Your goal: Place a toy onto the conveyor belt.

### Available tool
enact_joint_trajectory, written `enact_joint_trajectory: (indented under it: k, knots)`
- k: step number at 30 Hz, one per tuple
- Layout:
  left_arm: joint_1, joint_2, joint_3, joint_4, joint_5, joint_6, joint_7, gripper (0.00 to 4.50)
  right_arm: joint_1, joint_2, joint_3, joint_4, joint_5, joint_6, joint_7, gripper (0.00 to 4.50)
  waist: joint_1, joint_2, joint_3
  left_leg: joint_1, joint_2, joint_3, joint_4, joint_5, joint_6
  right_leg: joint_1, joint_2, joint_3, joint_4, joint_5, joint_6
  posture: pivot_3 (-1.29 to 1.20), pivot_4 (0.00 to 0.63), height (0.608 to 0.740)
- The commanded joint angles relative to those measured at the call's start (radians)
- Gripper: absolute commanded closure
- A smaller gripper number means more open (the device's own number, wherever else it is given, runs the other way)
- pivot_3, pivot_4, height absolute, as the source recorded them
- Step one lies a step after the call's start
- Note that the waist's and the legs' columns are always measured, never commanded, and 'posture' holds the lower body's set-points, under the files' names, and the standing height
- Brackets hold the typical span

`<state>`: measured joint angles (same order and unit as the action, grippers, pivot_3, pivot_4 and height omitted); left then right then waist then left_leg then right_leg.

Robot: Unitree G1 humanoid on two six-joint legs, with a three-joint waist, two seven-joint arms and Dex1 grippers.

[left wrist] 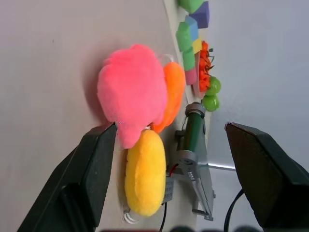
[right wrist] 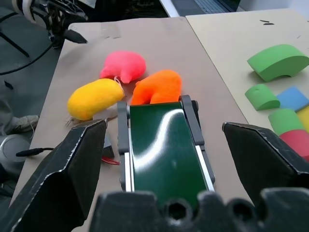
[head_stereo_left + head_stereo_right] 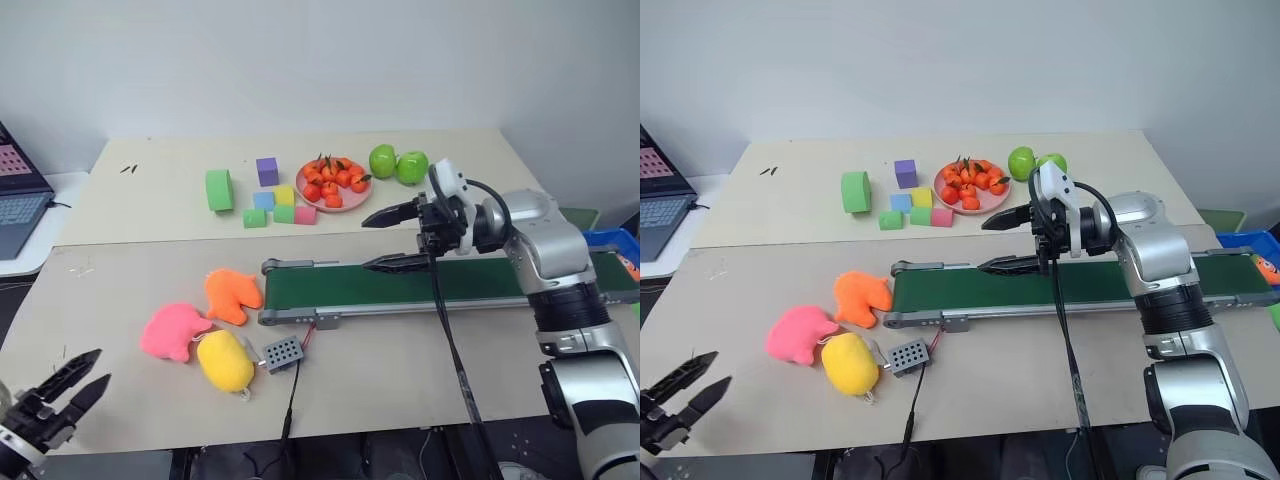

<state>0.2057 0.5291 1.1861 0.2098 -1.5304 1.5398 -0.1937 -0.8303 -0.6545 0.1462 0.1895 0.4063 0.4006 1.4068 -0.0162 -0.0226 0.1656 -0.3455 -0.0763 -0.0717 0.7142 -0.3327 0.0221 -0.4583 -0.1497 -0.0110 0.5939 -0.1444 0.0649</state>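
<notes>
Three plush toys lie grouped on the table (image 3: 120, 300) off the belt's left end: the pink toy (image 3: 174, 331), an orange plush (image 3: 232, 294) beside it, and a yellow plush (image 3: 225, 360) in front, pink and yellow touching. The pink toy rests on the tabletop, not on the conveyor belt (image 3: 450, 282). The control box (image 3: 282, 352) sits just beside the yellow plush.

Head views place the left gripper (image 3: 78, 380) low at the near left table edge, fingers spread and empty, apart from the toys. The left wrist view sights the pink toy between its parted fingers (image 1: 94, 169).

The right gripper (image 3: 392, 240) hovers over the belt, released and holding nothing. Its wrist view looks along the belt to the toys.

Foam blocks (image 3: 270, 200), a plate of small oranges (image 3: 333, 183) and two green apples (image 3: 397, 164) occupy the far table.
</notes>
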Motion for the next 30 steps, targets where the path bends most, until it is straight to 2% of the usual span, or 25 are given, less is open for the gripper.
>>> enact_joint_trajectory:
  k: [1, 7, 15, 18, 20, 21, 24, 25, 26, 27, 30]
  knots:
    - [-0.067, -0.018, -0.078, 0.001, -0.084, -0.096, 0.122, 0.69, -0.019, -0.030, -0.033, -0.045, 0.002, 0.002, 0.001, 0.00, 0.005, 0.000, 0.000, 0.000, 0.001, 0.000, 0.000, 0.000, 0.000, 0.000, 0.001, 0.000, 0.000, 0.000, -0.001, 0.00, 0.150, 0.740]
    - [-0.120, -0.038, -0.184, 0.055, -0.076, -0.196, 0.228, 0.69, -0.009, -0.074, -0.050, -0.077, 0.007, 0.021, -0.012, 0.00, -0.003, -0.001, -0.001, 0.000, 0.001, 0.001, 0.000, -0.001, -0.001, -0.001, 0.001, 0.000, 0.000, 0.001, -0.001, 0.00, 0.150, 0.740]
    - [-0.196, -0.027, -0.282, 0.143, -0.002, -0.287, 0.240, 0.69, 0.020, -0.124, -0.075, -0.137, 0.019, 0.056, -0.041, 0.00, 0.004, 0.001, -0.002, 0.001, 0.002, 0.002, -0.001, 0.000, -0.002, 0.000, 0.002, 0.001, -0.001, 0.001, -0.002, 0.00, 0.150, 0.740]
    - [-0.225, -0.024, -0.297, 0.172, 0.028, -0.329, 0.234, 1.41, 0.028, -0.134, -0.082, -0.152, 0.021, 0.064, -0.047, 0.00, 0.007, 0.001, -0.002, 0.002, 0.002, 0.002, -0.001, 0.000, -0.002, 0.001, 0.002, 0.001, 0.000, 0.000, -0.002, 0.00, 0.150, 0.740]
    - [-0.243, -0.017, -0.309, 0.192, 0.085, -0.381, 0.233, 2.27, 0.031, -0.139, -0.085, -0.157, 0.020, 0.066, -0.050, 0.00, 0.007, 0.001, -0.002, 0.003, 0.002, 0.002, -0.001, 0.000, -0.002, 0.001, 0.002, 0.001, 0.000, 0.000, -0.003, 0.00, 0.150, 0.740]
    - [-0.249, -0.010, -0.316, 0.200, 0.099, -0.389, 0.222, 2.51, 0.032, -0.140, -0.085, -0.158, 0.019, 0.065, -0.052, 0.00, 0.006, 0.001, -0.002, 0.003, 0.002, 0.002, -0.001, 0.000, -0.002, 0.001, 0.002, 0.001, 0.000, 0.000, -0.003, 0.00, 0.150, 0.740]
    - [-0.276, 0.011, -0.317, 0.224, 0.112, -0.399, 0.200, 3.71, 0.031, -0.141, -0.083, -0.157, 0.016, 0.062, -0.054, 0.00, 0.005, 0.001, -0.002, 0.003, 0.002, 0.002, -0.001, 0.000, -0.002, 0.001, 0.002, 0.001, 0.000, 0.000, -0.003, 0.00, 0.150, 0.740]
    - [-0.284, 0.017, -0.316, 0.230, 0.115, -0.402, 0.195, 3.85, 0.029, -0.141, -0.082, -0.155, 0.016, 0.061, -0.055, 0.00, 0.006, 0.001, -0.002, 0.003, 0.002, 0.002, -0.001, 0.000, -0.002, 0.001, 0.002, 0.001, 0.000, 0.000, -0.003, 0.00, 0.150, 0.740]
    - [-0.296, 0.025, -0.311, 0.234, 0.111, -0.404, 0.189, 4.27, 0.027, -0.141, -0.081, -0.153, 0.016, 0.060, -0.055, 0.00, 0.005, 0.001, -0.002, 0.003, 0.002, 0.002, -0.001, 0.000, -0.002, 0.001, 0.002, 0.001, 0.000, 0.000, -0.003, 0.00, 0.150, 0.740]
    - [-0.312, 0.035, -0.303, 0.231, 0.103, -0.406, 0.181, 4.48, 0.024, -0.140, -0.079, -0.150, 0.015, 0.057, -0.054, 0.00, 0.005, 0.001, -0.002, 0.003, 0.002, 0.002, -0.001, 0.000, -0.002, 0.001, 0.002, 0.001, 0.000, 0.000, -0.003, 0.00, 0.150, 0.740]
    - [-0.388, 0.066, -0.254, 0.209, 0.059, -0.452, 0.164, 4.49, 0.016, -0.137, -0.074, -0.141, 0.012, 0.050, -0.050, 0.00, 0.006, 0.000, -0.002, 0.003, 0.002, 0.002, -0.001, 0.000, -0.002, 0.001, 0.002, 0.001, 0.000, 0.000, -0.003, 0.00, 0.150, 0.740]
